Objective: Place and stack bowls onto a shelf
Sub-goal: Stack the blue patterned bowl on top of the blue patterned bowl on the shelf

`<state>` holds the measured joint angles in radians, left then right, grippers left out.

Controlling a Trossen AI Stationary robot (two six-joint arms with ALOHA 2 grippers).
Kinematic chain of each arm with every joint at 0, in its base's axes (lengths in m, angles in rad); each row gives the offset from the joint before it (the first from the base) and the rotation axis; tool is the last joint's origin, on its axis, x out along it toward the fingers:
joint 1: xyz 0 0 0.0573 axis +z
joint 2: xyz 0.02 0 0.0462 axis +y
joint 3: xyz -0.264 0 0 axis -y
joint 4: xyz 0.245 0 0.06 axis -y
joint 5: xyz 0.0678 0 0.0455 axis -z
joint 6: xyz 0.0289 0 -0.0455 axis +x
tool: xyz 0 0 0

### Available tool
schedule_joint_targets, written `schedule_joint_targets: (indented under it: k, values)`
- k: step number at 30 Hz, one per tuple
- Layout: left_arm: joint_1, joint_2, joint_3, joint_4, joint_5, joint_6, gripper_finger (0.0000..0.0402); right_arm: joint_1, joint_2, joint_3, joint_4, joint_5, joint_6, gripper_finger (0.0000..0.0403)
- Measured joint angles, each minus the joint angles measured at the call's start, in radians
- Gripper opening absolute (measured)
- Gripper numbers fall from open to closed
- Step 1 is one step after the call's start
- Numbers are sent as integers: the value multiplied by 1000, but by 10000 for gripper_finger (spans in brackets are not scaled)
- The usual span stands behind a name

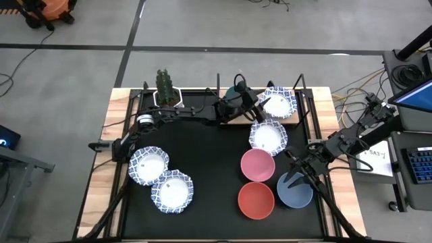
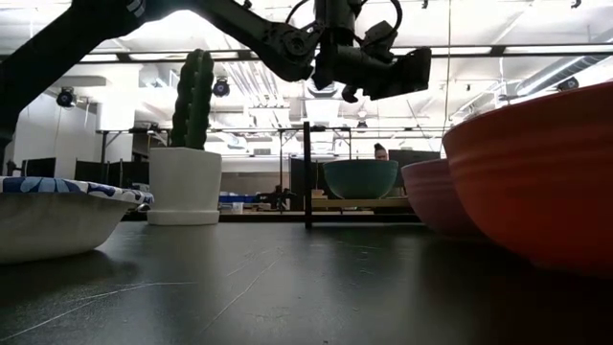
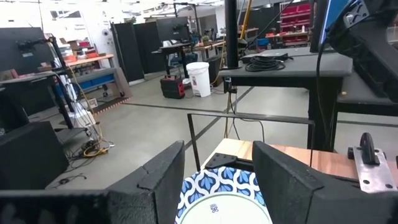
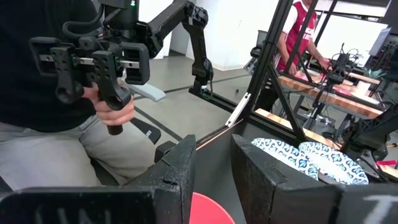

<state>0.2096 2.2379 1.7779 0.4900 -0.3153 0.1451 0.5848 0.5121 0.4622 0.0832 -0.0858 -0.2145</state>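
Note:
On the light-wood shelf (image 1: 293, 119) (image 2: 287, 203) at the table's far side sit a green bowl (image 1: 234, 92) (image 2: 361, 179) and a white blue-rimmed bowl (image 1: 277, 101) (image 3: 217, 193). My left gripper (image 1: 251, 102) (image 2: 375, 69) (image 3: 217, 180) hovers open well above the shelf, between those two bowls. A third patterned bowl (image 1: 268, 137) rests on the table just before the shelf. The pink (image 1: 258, 165), red (image 1: 256, 200) and blue (image 1: 297, 194) bowls stand at the near right. My right gripper (image 1: 293, 178) (image 4: 212, 180) is open above the blue bowl's rim.
Two more patterned bowls (image 1: 148, 165) (image 1: 171, 192) sit at the near left. A cactus in a white pot (image 1: 167, 91) (image 2: 187, 172) stands at the far left. Black frame posts (image 1: 312, 115) edge the table. A person's hand holds a controller (image 4: 99, 68) beyond the table.

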Motion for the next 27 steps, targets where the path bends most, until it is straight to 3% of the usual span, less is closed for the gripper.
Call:
schedule_joint_targets:
  k: [5, 9, 17, 19, 24, 27]
  values:
    - [-17, -13, 3, -61, 0, -6, 171, 0, 0, 0, -3, 0, 10, 89]
    - [-46, -53, 68, -227, 0, 41, 171, 0, 0, 0, -5, 1, 21, 89]
    - [-82, -52, 376, -1013, 39, 122, 171, 0, 1, 0, -19, 1, 40, 89]
    - [-91, -45, 416, -1140, 59, 99, 171, 0, 2, 0, -19, 1, 39, 89]
    - [-106, -34, 404, -1261, 243, -5, 171, 0, 1, 0, -18, 7, 47, 89]
    - [-117, -25, 353, -1235, 251, -122, 171, 0, 1, 0, -17, 8, 51, 89]
